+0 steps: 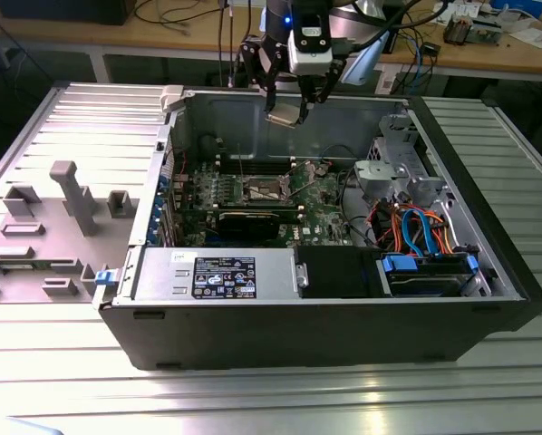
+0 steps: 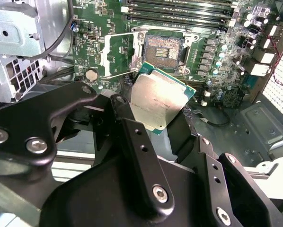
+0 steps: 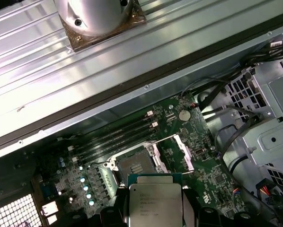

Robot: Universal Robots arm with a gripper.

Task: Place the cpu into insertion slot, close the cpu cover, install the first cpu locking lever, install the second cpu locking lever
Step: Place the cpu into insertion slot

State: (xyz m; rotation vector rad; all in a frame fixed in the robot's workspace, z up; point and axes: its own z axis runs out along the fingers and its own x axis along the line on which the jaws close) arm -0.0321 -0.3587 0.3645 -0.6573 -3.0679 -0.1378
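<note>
Over the open computer case (image 1: 280, 331), holding one cpu (image 2: 158, 101) by its edges in the end effector (image 1: 292, 101), well above the single insertion slot (image 2: 163, 47); counting one cpu cover (image 2: 119, 54), hinged open beside it. Risking bent contacts if coming down skewed or off-centre; risking slipping from so thin a grip.

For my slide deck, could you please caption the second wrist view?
Gripper holds the cpu short of the bare insertion slot, cpu cover open beside it.
</note>
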